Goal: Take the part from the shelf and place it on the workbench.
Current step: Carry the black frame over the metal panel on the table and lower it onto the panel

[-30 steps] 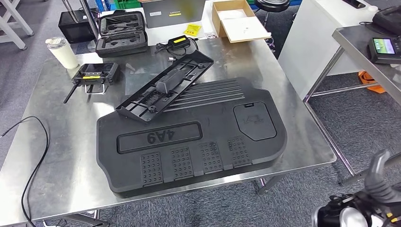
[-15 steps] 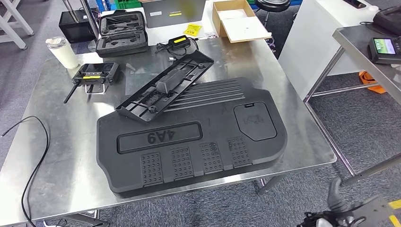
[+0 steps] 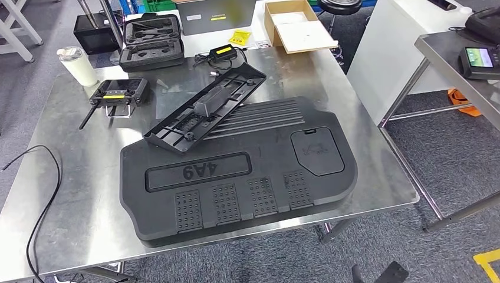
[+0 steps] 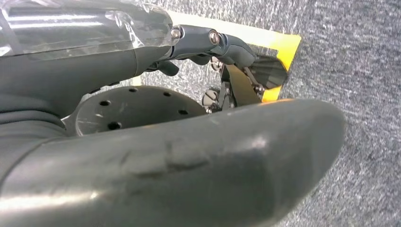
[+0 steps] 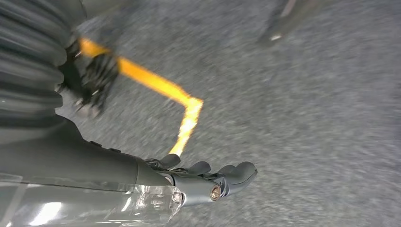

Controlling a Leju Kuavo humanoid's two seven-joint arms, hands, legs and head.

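Observation:
A large black moulded part [image 3: 236, 171] marked "4A9" lies flat on the steel workbench [image 3: 82, 194]. A narrower black ribbed part [image 3: 206, 106] rests slanted across its far left corner. Low beside the bench's near right corner, the dark tips of my right hand [image 3: 377, 275] show at the picture's lower edge. In the right wrist view the right hand [image 5: 208, 177] hangs over grey carpet with its fingers stretched out, holding nothing. My left hand [image 4: 203, 118] also hangs over the carpet, thumb large in front and fingers [image 4: 222, 40] apart, nothing in it.
On the bench's far left stand a white cup [image 3: 76, 65], a handheld controller [image 3: 118, 91] and an open black foam case [image 3: 152, 40]. A black cable [image 3: 41, 194] trails along the left edge. A second steel table [image 3: 466, 65] stands to the right. Yellow floor tape [image 5: 184, 101] crosses the carpet.
My right hand has dropped from beside the bench's near right corner to the picture's lower edge. The parts on the bench have not moved.

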